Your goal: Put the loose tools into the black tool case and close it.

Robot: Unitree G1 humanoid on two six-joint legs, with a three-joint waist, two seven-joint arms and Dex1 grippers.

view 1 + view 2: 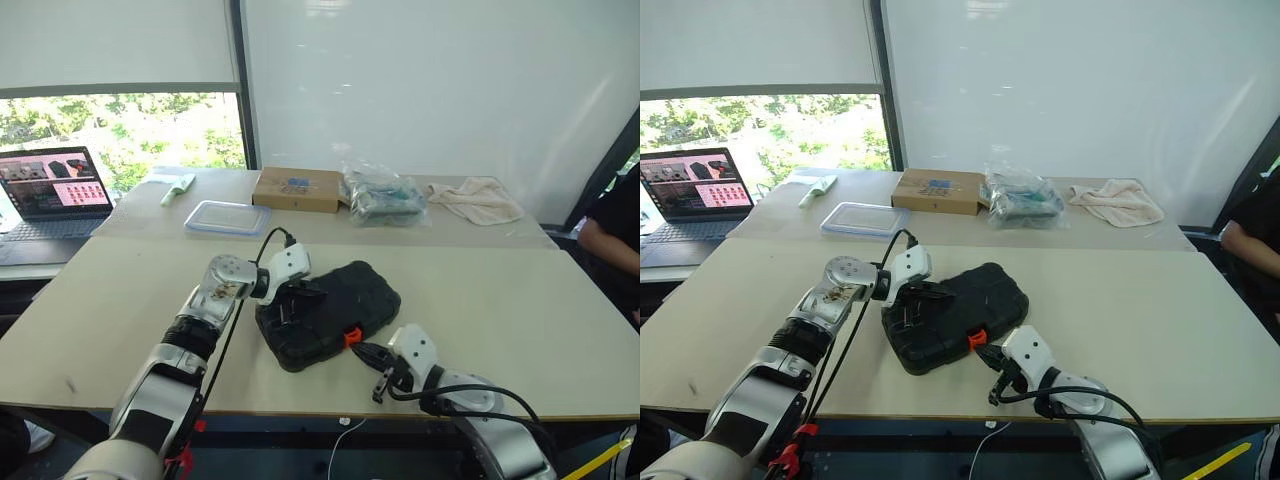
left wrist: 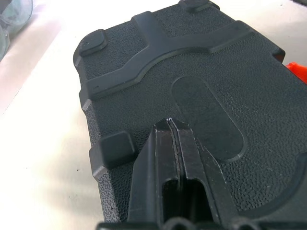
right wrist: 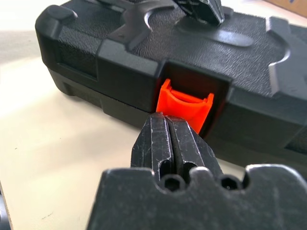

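The black tool case [image 1: 328,313] is lying closed near the front edge of the table [image 1: 520,320]. The left gripper [image 2: 171,125], fingers pressed together, is resting on its lid, while the right gripper [image 3: 169,125], fingers also pressed together, is pointing at the orange latch [image 3: 184,105].
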